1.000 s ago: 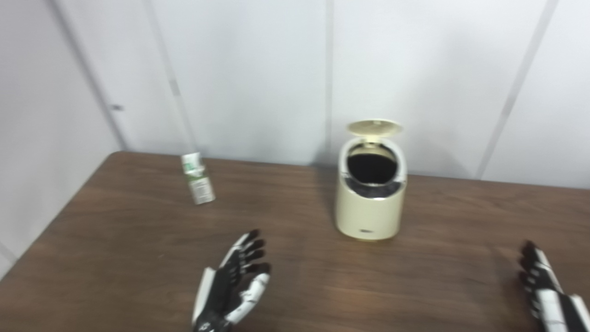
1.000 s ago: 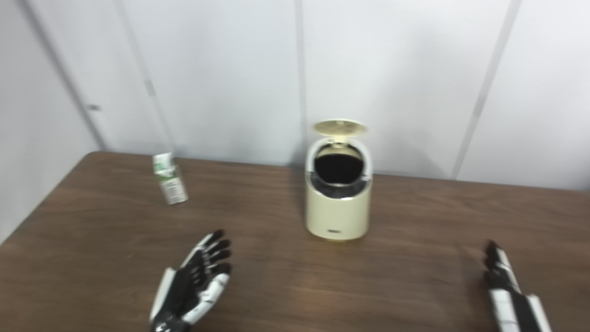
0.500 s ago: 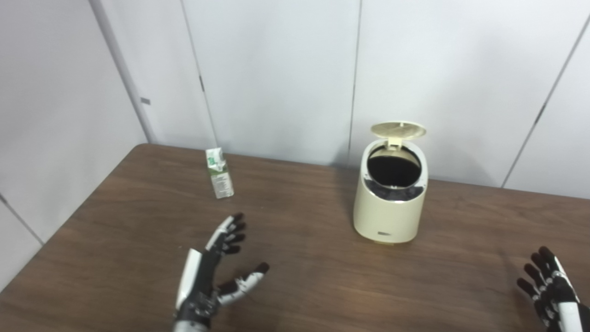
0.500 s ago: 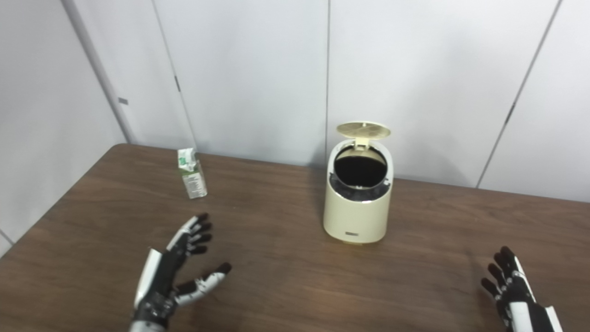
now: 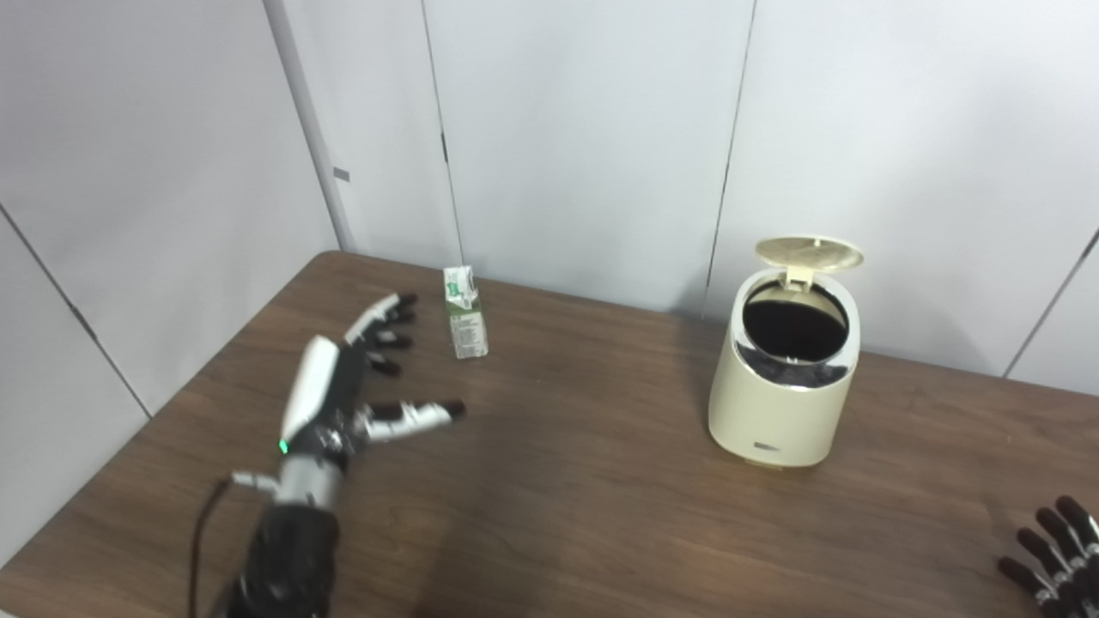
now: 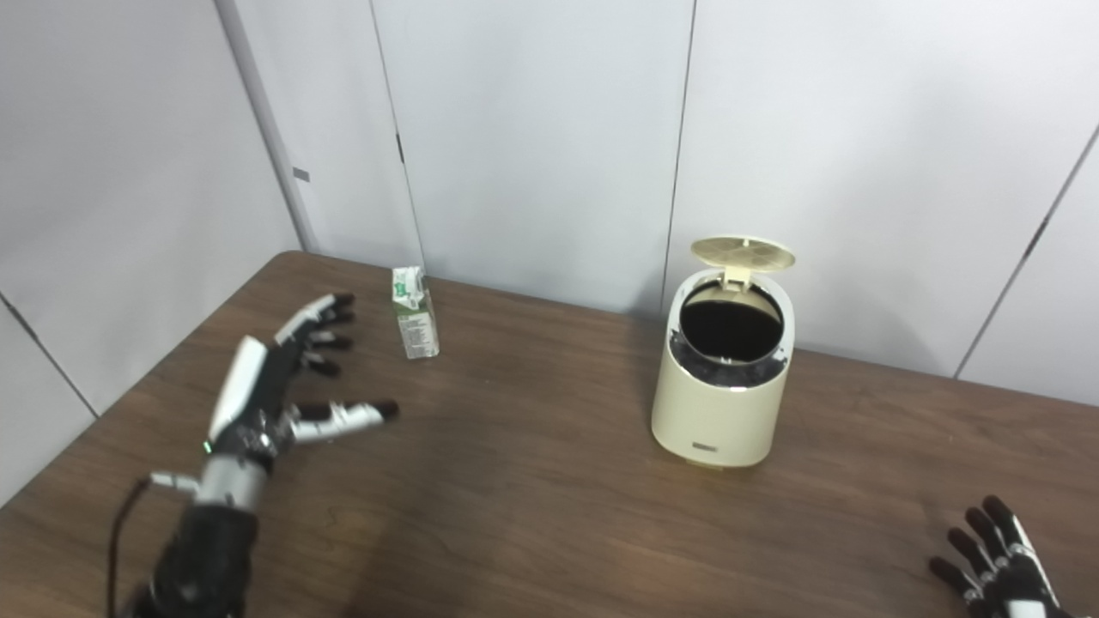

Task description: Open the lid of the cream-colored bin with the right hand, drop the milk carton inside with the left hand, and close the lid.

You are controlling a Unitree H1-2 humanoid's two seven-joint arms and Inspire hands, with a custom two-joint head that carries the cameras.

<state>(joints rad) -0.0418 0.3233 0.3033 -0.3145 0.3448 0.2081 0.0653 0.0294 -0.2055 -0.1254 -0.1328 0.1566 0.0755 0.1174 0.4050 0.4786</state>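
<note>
left hand [image 5: 343, 390] with white back shell, black fingers, tiny green light near a silver wrist (thin black cable alongside), black forearm, right hand [image 6: 996, 571] black-fingered too

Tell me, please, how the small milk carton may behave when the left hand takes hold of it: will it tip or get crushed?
The milk carton stands upright, tall and narrow, so a sideways nudge from the open left hand would probably tip it. It looks like thin paperboard, so a hard squeeze may dent it. Its flat sides should keep it from rolling.
</note>
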